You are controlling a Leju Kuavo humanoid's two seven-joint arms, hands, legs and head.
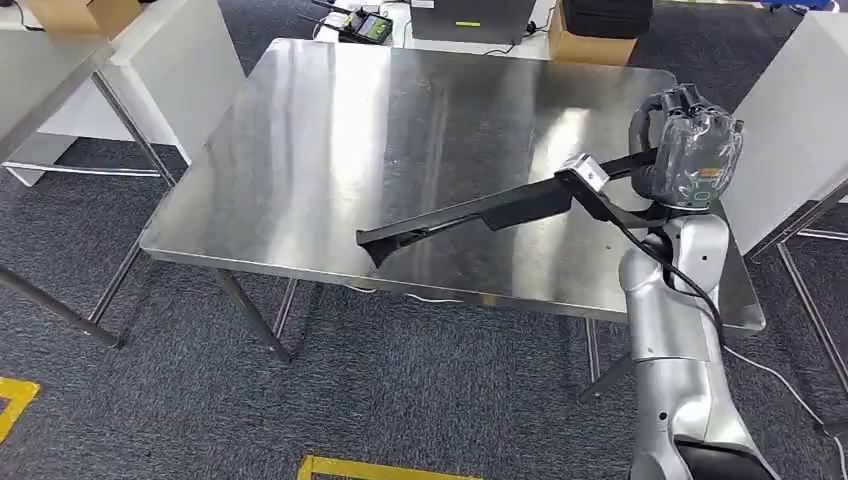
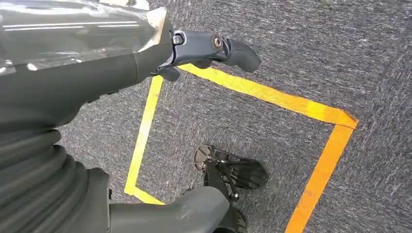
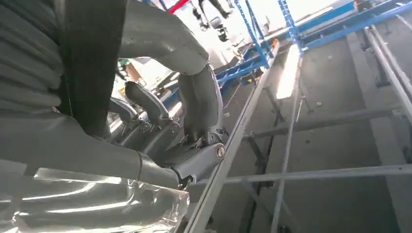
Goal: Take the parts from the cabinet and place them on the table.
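A long black part (image 1: 470,215) with a silver block at its upper end slants down over the steel table (image 1: 330,120). Its lower tip lies at or just above the tabletop near the front edge. My right hand (image 1: 685,145), wrapped in clear plastic, grips the part's upper end above the table's right side. In the right wrist view my right hand (image 3: 160,126) has its fingers (image 3: 145,107) curled in, against the ceiling. My left hand (image 2: 97,82) hangs over the carpet with its fingers apart and nothing in it.
White panels stand to the left (image 1: 170,60) and right (image 1: 790,110) of the table. A cardboard box (image 1: 590,40) and electronics (image 1: 365,25) sit behind it. Another table's leg (image 1: 60,310) is at the left. Yellow tape (image 2: 272,94) marks the grey carpet.
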